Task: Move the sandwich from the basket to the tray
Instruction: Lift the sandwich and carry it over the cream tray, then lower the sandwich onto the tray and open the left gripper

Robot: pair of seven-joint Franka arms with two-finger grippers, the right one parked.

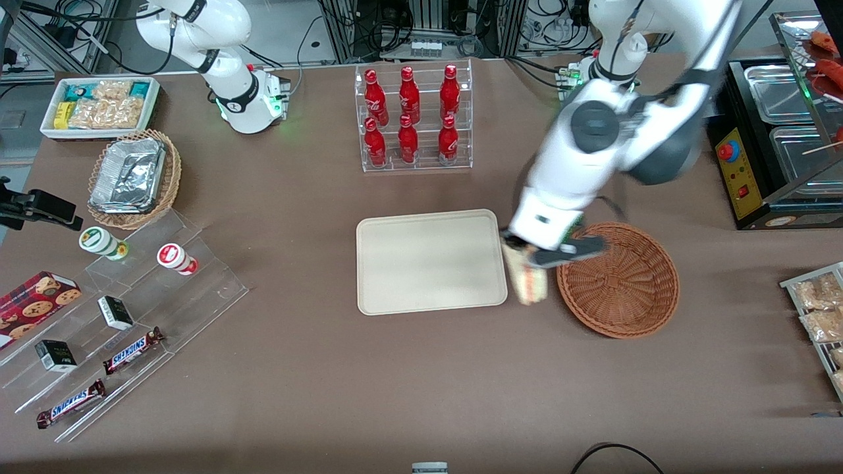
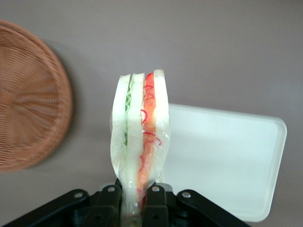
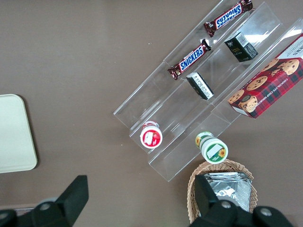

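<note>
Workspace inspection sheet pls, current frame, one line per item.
Surface: brown table, flat.
Job's things: sandwich held off the table between basket and tray; both hold nothing.
Clutter: cola bottle rack, snack box, foil-tray basket, acrylic shelf with Snickers bars.
Grippers: gripper shut on the sandwich's lower end.
Cables: black cable at the table edge nearest the camera.
Surroundings: food warmer at the working arm's end.
</note>
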